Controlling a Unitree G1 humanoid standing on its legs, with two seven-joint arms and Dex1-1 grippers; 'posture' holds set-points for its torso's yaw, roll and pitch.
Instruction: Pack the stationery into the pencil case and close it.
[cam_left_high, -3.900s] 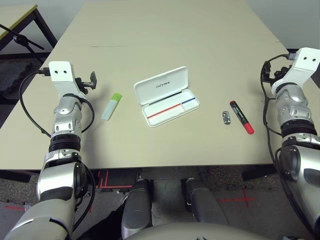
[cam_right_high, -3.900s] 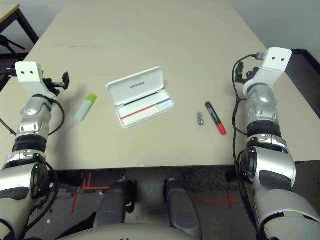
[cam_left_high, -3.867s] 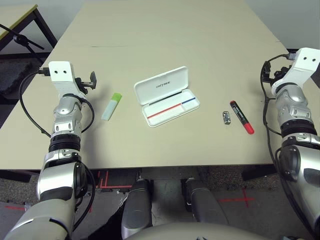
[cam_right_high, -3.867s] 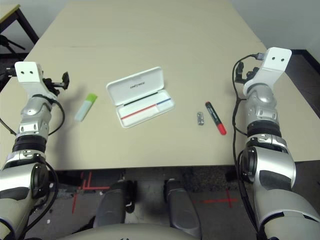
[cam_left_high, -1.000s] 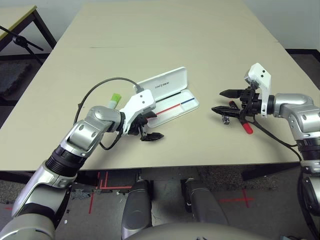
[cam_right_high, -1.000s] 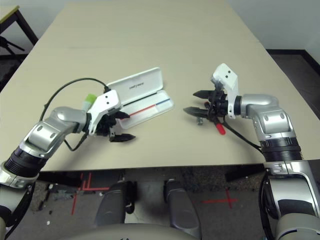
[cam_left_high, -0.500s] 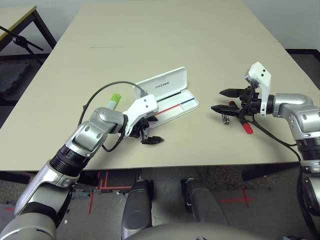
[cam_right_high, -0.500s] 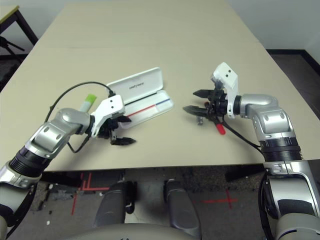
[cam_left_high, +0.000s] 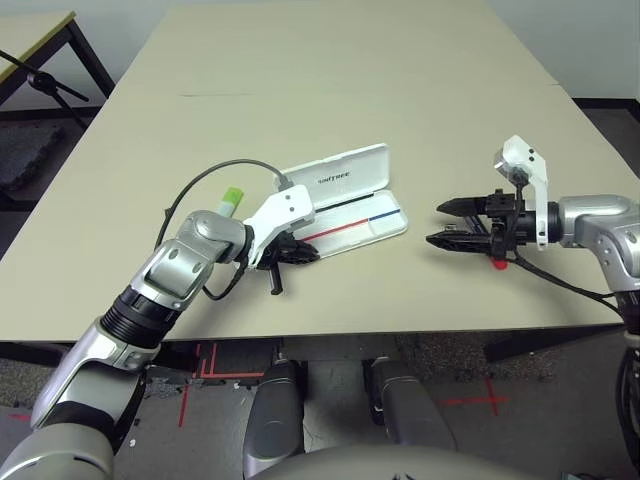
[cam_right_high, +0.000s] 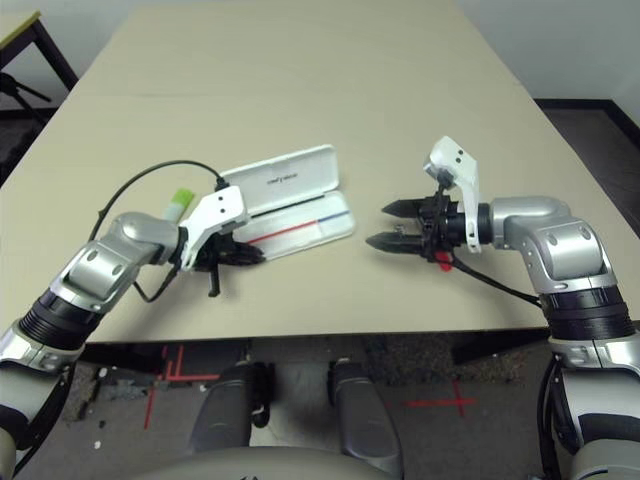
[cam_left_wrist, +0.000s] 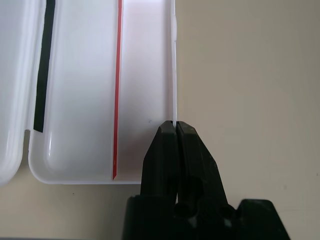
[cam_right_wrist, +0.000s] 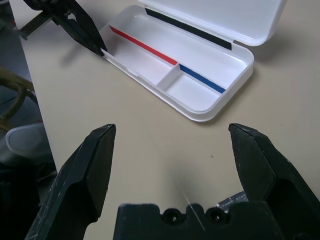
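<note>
The left gripper (cam_left_wrist: 175, 131) has just pinched the pencil case (cam_left_high: 345, 205) front wall; the right gripper (cam_left_high: 450, 223) hovers spread.

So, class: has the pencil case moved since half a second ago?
Yes. The pencil case has slid toward the right gripper, judged against the highlighter.

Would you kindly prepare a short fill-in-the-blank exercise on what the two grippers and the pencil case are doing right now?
The left gripper is shut on the front wall of the pencil case, whose lid stands ____.
The right gripper has its fingers ____ and holds nothing.
The highlighter lies on the table, ____ the case.

Missing words: open; open; outside
</note>
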